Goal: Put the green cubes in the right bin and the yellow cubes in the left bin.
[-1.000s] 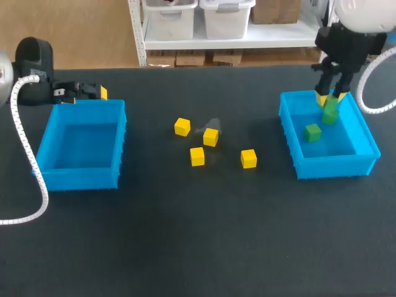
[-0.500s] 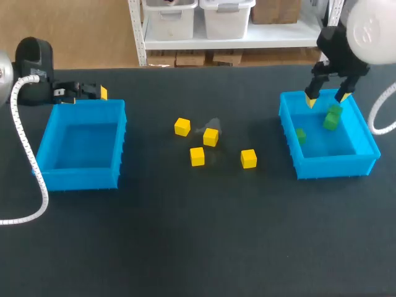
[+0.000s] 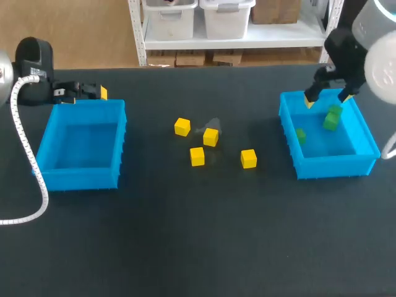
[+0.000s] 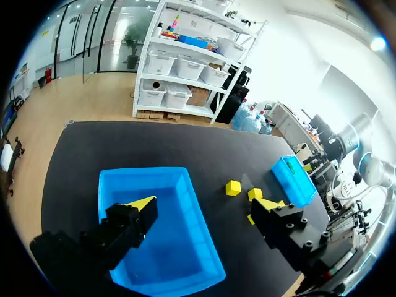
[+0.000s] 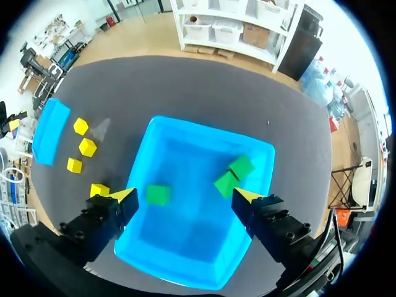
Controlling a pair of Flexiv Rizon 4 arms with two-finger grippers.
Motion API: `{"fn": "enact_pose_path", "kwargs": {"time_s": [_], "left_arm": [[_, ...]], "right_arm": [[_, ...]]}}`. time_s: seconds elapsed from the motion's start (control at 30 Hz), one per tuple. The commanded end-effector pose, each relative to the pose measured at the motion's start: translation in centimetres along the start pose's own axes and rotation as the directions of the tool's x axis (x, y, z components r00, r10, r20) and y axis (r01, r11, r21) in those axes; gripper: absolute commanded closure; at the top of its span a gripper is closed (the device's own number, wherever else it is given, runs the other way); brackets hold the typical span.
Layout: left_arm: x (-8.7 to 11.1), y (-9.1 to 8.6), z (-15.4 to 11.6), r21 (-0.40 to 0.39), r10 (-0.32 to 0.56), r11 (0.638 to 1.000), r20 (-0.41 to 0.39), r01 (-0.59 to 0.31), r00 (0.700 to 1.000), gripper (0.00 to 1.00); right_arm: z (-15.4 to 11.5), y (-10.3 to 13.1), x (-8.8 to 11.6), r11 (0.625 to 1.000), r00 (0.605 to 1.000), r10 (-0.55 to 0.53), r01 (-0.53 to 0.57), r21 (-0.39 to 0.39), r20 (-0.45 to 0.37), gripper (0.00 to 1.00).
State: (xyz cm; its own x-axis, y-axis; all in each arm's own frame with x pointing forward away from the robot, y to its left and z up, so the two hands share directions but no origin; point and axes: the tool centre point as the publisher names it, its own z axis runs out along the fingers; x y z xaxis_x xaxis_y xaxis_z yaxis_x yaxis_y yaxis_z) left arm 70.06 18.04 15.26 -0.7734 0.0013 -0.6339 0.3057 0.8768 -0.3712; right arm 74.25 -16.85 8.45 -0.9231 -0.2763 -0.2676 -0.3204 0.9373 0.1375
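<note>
Right gripper (image 5: 184,197) is spread wide and empty above the right bin (image 5: 185,131), a glossy blue plastic tub with three green cubes (image 5: 158,194) inside. Four yellow cubes (image 3: 197,156) sit mid-table on the matte black table (image 3: 185,235). Left gripper (image 4: 204,204) is also wide open and empty, by the left bin (image 4: 142,171).

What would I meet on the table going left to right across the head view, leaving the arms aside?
left bin → far yellow cube → near yellow cube → middle yellow cube → lone yellow cube → right bin
</note>
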Motion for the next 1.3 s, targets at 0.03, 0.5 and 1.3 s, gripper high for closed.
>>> {"fn": "enact_pose_path", "kwargs": {"time_s": [0.03,0.5,1.3], "left_arm": [[0.2,0.3,0.0,0.014,0.003,1.000,0.007,-0.003,1.000,0.00],[0.0,0.1,0.2,0.017,0.023,1.000,-0.016,-0.023,1.000,0.00],[-0.3,-6.1,7.3,-0.107,0.370,0.902,-0.309,-0.419,0.876,0.00]], "right_arm": [[-0.1,0.1,0.6,1.000,0.959,0.000,-0.002,0.005,0.282,0.00],[-0.1,0.1,0.6,1.000,0.959,0.000,-0.002,0.005,0.282,0.00],[-0.1,0.1,0.6,1.000,0.959,0.000,-0.002,0.005,0.282,0.00]]}}
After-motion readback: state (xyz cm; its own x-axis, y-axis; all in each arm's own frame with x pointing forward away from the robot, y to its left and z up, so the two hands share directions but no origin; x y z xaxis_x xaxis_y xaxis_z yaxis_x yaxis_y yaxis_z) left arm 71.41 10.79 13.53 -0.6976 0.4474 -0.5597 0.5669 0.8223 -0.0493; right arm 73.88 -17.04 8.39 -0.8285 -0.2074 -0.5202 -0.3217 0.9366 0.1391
